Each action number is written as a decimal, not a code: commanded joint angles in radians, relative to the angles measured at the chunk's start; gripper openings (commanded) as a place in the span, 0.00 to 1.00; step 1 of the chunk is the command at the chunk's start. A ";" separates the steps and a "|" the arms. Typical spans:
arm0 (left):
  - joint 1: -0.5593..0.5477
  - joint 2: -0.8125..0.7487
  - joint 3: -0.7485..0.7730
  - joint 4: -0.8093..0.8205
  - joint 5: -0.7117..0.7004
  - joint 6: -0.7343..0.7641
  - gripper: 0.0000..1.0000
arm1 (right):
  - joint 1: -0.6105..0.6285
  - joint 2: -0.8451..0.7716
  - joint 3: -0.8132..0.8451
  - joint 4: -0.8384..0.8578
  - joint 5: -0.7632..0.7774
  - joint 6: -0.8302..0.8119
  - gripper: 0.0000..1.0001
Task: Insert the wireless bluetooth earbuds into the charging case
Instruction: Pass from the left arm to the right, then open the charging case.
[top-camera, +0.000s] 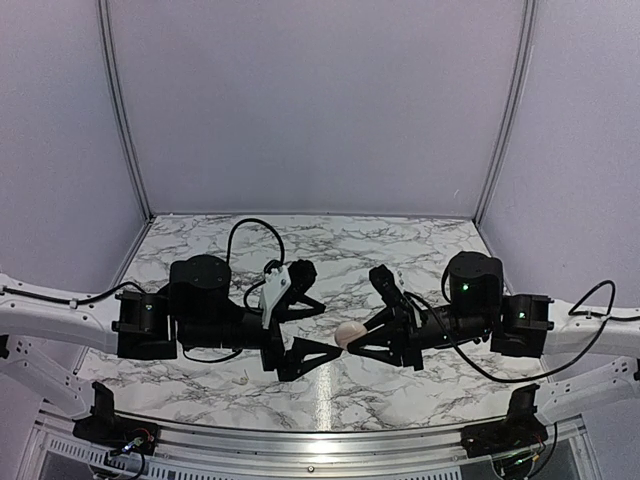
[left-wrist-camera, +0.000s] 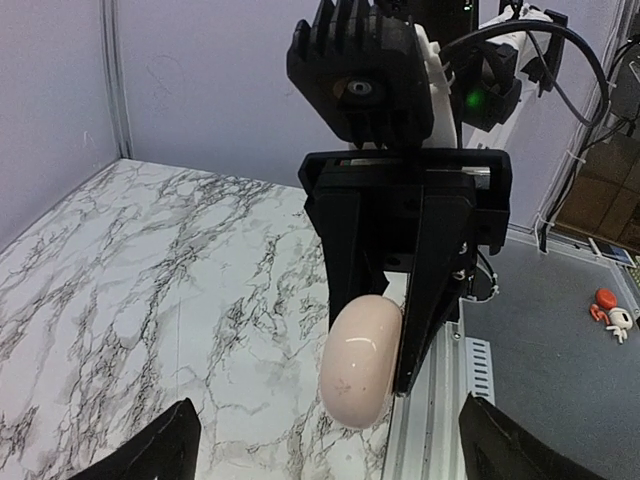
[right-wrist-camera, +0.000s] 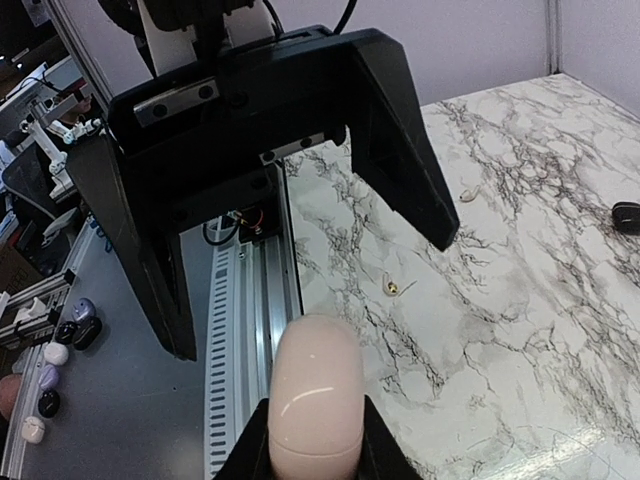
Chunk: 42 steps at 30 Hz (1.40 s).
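While the right gripper clamps the seemingly closed charging case aloft, the left gripper gapes apart; we judge lid-opening comes next.

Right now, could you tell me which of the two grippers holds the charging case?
The right gripper, shut on the pale charging case; the left gripper faces it with jaws wide open, holding nothing.
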 joint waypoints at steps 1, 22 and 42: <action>0.012 0.041 0.051 0.046 0.068 -0.051 0.91 | 0.005 -0.001 0.049 0.033 -0.003 -0.044 0.02; 0.159 0.004 0.002 0.097 0.023 -0.187 0.87 | 0.017 -0.055 -0.004 0.061 -0.066 -0.069 0.00; 0.295 -0.340 -0.232 -0.456 -0.166 -0.480 0.83 | 0.017 -0.104 -0.090 0.145 -0.033 -0.095 0.00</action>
